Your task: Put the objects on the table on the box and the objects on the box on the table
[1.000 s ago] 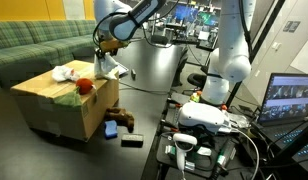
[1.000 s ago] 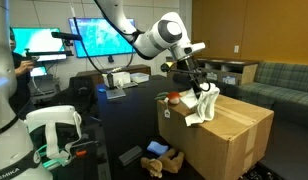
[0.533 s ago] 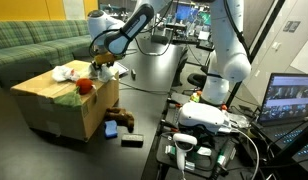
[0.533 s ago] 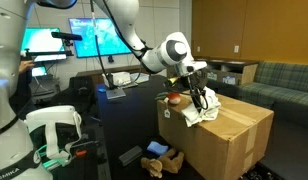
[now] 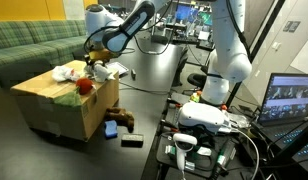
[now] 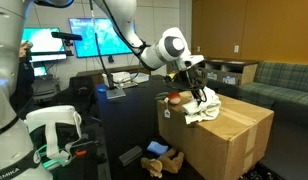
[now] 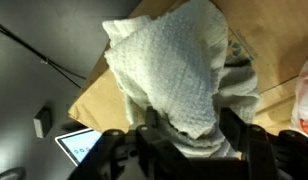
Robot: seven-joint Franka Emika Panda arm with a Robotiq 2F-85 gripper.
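Tan cardboard box (image 6: 219, 138) bears a crumpled, perhaps waffle-weave cloth (image 7: 176, 70).

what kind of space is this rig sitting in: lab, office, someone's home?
Most likely a robotics lab with a lounge corner: big wall displays, an open laptop amid cabling on the bench, and a green couch behind the work area.
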